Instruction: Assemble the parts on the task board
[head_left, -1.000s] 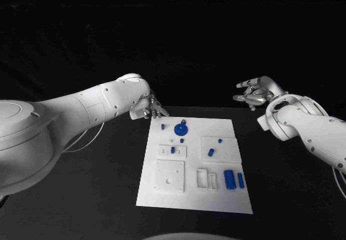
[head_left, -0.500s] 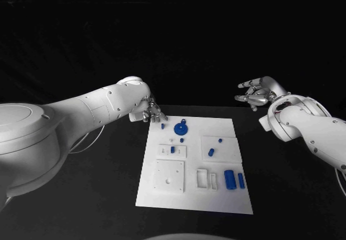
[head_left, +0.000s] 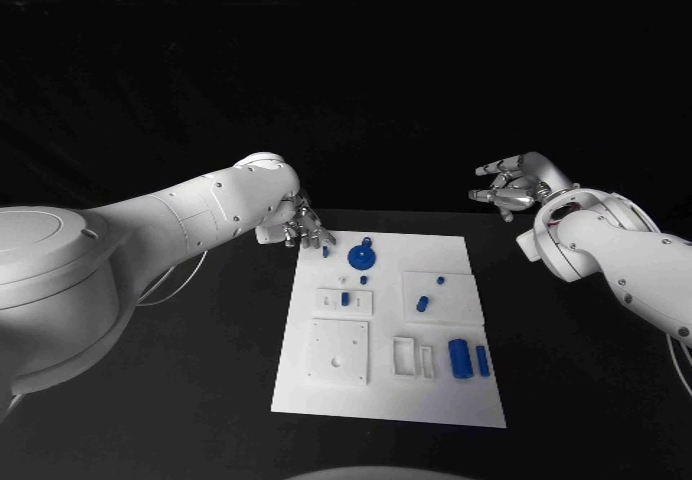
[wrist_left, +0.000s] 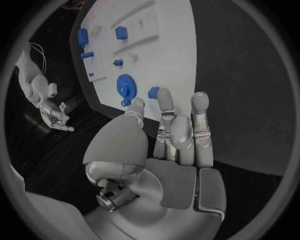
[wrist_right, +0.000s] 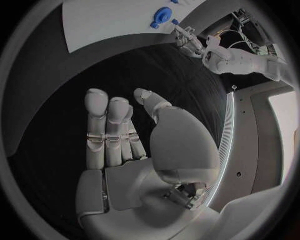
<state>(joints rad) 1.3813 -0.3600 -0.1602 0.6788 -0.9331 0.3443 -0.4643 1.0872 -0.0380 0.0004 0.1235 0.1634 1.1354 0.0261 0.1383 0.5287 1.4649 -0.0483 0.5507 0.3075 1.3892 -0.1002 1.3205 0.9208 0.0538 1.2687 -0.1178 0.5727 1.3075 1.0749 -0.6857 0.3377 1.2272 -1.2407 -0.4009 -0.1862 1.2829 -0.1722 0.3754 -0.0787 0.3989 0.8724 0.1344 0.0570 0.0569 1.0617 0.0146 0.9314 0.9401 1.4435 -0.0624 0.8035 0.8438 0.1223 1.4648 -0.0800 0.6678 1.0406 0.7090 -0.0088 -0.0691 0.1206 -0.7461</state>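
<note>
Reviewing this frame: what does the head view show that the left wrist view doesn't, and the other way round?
Head view alone: the whole task board down to its near edge, with the square white plate and the thin blue cylinder near that edge.

Left wrist view alone: the left hand from behind, palm empty, fingers apart, reaching toward the small blue part by the board's corner.

Both: the blue gear, the board's far half, and the right hand, open and off the board.

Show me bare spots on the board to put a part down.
The board is bare along its near edge, below the square plate, and in its far right corner beyond the gear. The middle is crowded with parts; the left hand hangs over the far left corner.
</note>
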